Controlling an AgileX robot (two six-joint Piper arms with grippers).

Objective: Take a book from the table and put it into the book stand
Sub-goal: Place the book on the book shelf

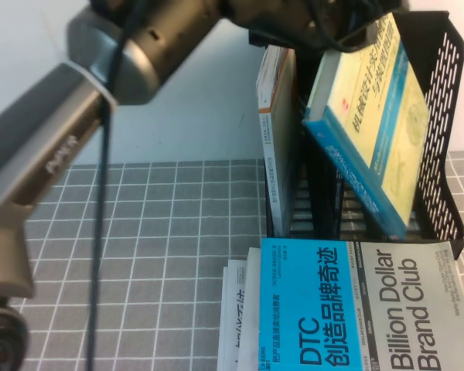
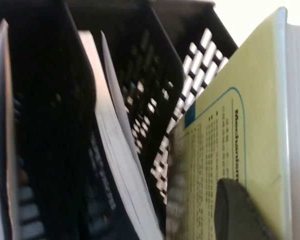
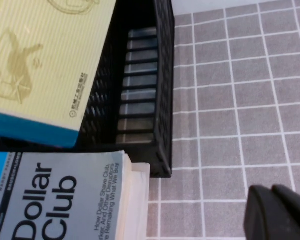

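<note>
The book [image 1: 379,131], pale yellow-green with a blue spine band, hangs tilted over the right slots of the black book stand [image 1: 442,116], its lower corner down inside. My left gripper [image 1: 336,32] is shut on the book's top edge. In the left wrist view one dark finger [image 2: 235,210] presses on the book's cover [image 2: 250,125], and the stand's slots [image 2: 155,60] lie beyond. My right gripper [image 3: 277,212] is shut and empty, well above the table [image 3: 225,110], to the right of the stand [image 3: 162,100]. The book's cover [image 3: 40,60] also shows there.
A white-and-orange book [image 1: 274,108] stands in the stand's left slot. The cyan-and-grey DTC book [image 1: 356,309] lies on a stack of papers in front of the stand. The grey grid cloth [image 1: 155,232] stretches to the left.
</note>
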